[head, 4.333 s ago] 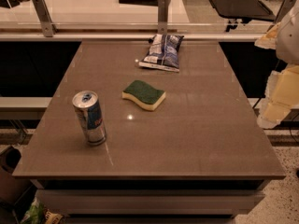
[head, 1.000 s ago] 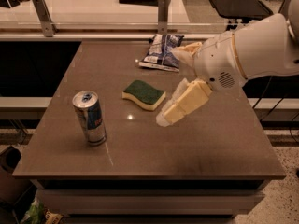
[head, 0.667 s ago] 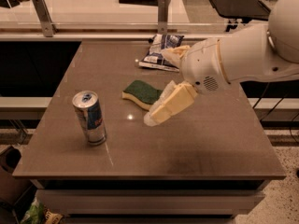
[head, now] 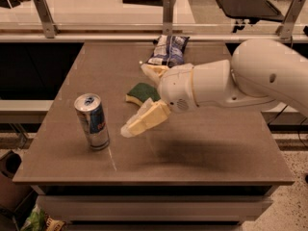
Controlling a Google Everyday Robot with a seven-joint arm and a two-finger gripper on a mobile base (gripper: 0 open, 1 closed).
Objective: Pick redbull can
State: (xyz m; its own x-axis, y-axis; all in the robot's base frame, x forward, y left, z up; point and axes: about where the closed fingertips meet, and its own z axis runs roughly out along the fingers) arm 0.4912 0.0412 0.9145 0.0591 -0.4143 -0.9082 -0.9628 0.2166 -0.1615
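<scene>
The redbull can [head: 92, 121], blue and silver with a silver top, stands upright near the front left of the brown table [head: 216, 143]. My gripper [head: 134, 99] reaches in from the right on a white arm and hovers above the table just to the right of the can, apart from it. It is open and empty. One cream finger [head: 144, 120] points down towards the can, and the other [head: 154, 71] sits higher and farther back.
A green and yellow sponge [head: 141, 91] lies mid-table, partly behind my gripper. A blue-white crinkled snack bag [head: 168, 50] lies at the table's far edge. A glass rail with metal posts [head: 167, 13] runs behind the table.
My arm has swung in from the right and moved leftward across the table, and the gripper is now close to the can. The can, sponge and bag have not moved.
</scene>
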